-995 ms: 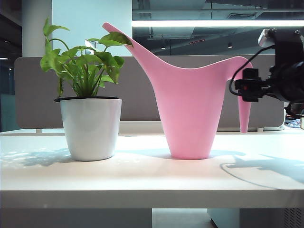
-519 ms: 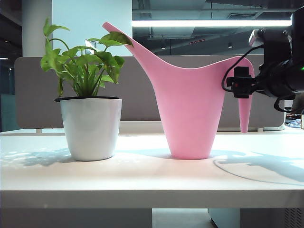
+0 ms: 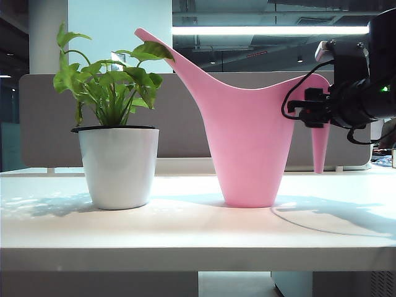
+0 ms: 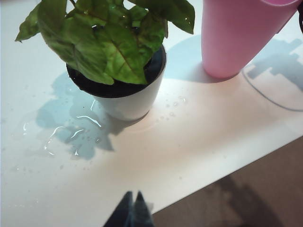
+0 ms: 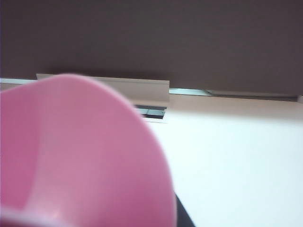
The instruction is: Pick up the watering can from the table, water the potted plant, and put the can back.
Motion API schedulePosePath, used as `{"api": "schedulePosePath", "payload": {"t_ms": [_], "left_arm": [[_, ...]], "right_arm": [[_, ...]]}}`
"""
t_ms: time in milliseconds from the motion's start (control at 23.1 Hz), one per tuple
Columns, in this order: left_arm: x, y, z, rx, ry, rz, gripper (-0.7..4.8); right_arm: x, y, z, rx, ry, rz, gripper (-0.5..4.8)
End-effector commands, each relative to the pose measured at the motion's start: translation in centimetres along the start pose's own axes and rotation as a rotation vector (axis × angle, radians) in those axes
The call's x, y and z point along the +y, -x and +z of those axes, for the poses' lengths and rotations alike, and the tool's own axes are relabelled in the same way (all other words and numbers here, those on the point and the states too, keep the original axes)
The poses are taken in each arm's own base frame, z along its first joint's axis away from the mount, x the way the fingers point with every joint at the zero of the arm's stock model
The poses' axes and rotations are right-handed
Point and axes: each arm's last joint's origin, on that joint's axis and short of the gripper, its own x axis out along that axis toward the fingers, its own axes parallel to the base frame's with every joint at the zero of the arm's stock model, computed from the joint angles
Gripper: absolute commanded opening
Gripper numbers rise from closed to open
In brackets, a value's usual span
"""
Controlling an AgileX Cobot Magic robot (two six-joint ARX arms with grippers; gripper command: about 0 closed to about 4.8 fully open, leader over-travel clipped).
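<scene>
The pink watering can (image 3: pixel 247 142) stands upright on the white table (image 3: pixel 185 229), right of the potted plant (image 3: pixel 117 154), with its spout slanting over the leaves. My right gripper (image 3: pixel 307 110) reaches in level from the right and is closing around the can's arched handle. In the right wrist view that pink handle (image 5: pixel 80 156) fills the space between the jaws, and one dark finger (image 5: pixel 182 215) lies against its edge. My left gripper (image 4: pixel 134 196) hangs shut and empty over the table's front edge (image 4: pixel 222 175), short of the potted plant (image 4: pixel 118 56) and the can's body (image 4: pixel 236 38).
Water drops and a thin puddle (image 4: pixel 71 132) lie on the table beside the white pot. A grey partition (image 3: pixel 43 124) runs behind the table. A black cable (image 3: pixel 291 99) loops from the right arm near the can's handle.
My right arm moved left to the can's handle and its jaws partly closed on it. The can shifted a trifle to the right. Plant and left arm stayed still.
</scene>
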Motion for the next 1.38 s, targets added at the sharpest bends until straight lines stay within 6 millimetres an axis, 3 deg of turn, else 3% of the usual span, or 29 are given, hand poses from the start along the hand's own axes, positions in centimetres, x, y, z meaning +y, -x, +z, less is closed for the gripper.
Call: {"api": "schedulePosePath", "payload": {"t_ms": [43, 433, 562, 779, 865, 1384], "left_arm": [[0.0, 0.1, 0.2, -0.021, -0.002, -0.002, 0.03], [0.0, 0.1, 0.2, -0.021, -0.002, -0.002, 0.03], [0.0, 0.1, 0.2, -0.021, -0.002, -0.002, 0.03], [0.0, 0.1, 0.2, -0.021, -0.002, -0.002, 0.03], [0.0, 0.1, 0.2, -0.021, -0.002, -0.002, 0.03], [0.0, 0.1, 0.2, -0.021, -0.002, -0.002, 0.03]], "right_arm": [[0.0, -0.1, 0.4, -0.027, -0.007, 0.001, 0.69], [0.0, 0.0, 0.9, -0.054, -0.007, 0.001, -0.04], [0.0, 0.3, 1.9, -0.077, 0.006, -0.005, -0.04], [-0.2, 2.3, 7.9, -0.169, 0.130, -0.030, -0.04], [-0.3, 2.8, 10.7, -0.135, 0.273, -0.073, -0.04], [-0.4, 4.0, 20.3, -0.134, 0.639, -0.174, -0.04]]}}
